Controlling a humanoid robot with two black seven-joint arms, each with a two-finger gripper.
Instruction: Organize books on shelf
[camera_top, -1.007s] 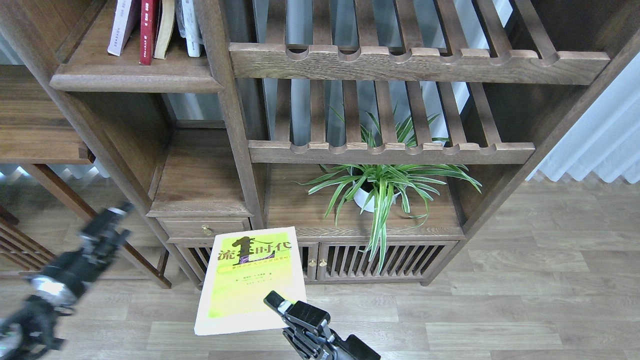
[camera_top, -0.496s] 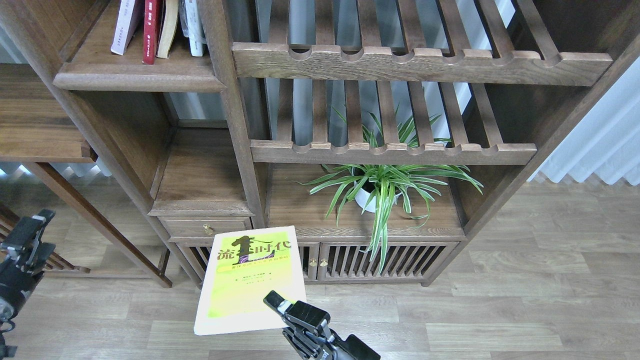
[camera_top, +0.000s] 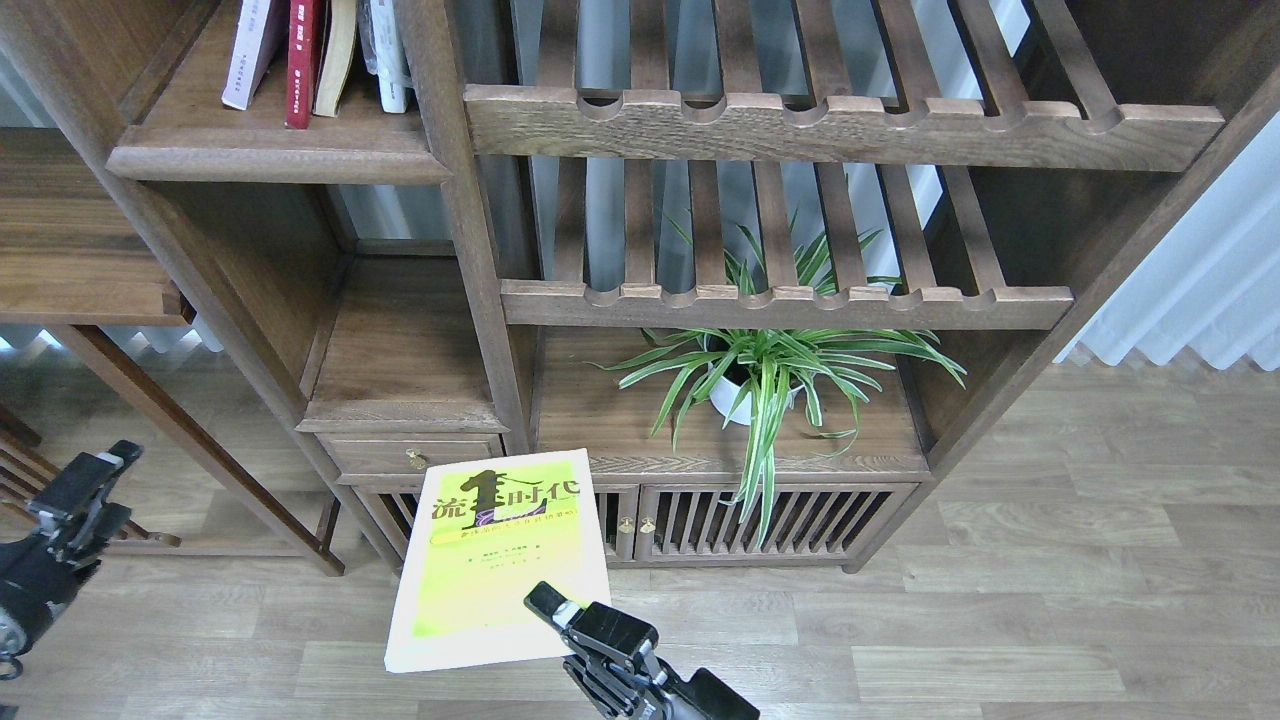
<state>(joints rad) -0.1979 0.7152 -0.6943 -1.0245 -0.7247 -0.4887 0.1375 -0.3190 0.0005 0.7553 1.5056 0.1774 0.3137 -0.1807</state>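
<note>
The right claw (camera_top: 560, 622) comes up from the bottom edge of the view and is clamped on the lower right corner of the yellow-green book (camera_top: 500, 560). The book is held out flat, cover up, with its black characters near the top edge. It juts away from the claw toward the upper left, so nearly the whole cover lies on the far side of the fingers. Its top edge sits in front of the small drawer (camera_top: 410, 455) with the brass knob, and below it is the wood floor (camera_top: 1000, 600).

Taking that drawer as the mark, the shelf (camera_top: 270, 150) with the thick rounded lip is high above it and a little to the left. On it stand several books (camera_top: 315, 55), upright or leaning: a pale one with a lilac edge, a dark red one, a tan one and a white one. They are well apart from the held book.

To the right of the drawer, a potted plant (camera_top: 770, 375) with striped leaves stands on the low cabinet top.

Far to the left of the drawer, low down, the left claw (camera_top: 75, 490) hangs with nothing in it; I cannot tell how wide its fingers stand.
</note>
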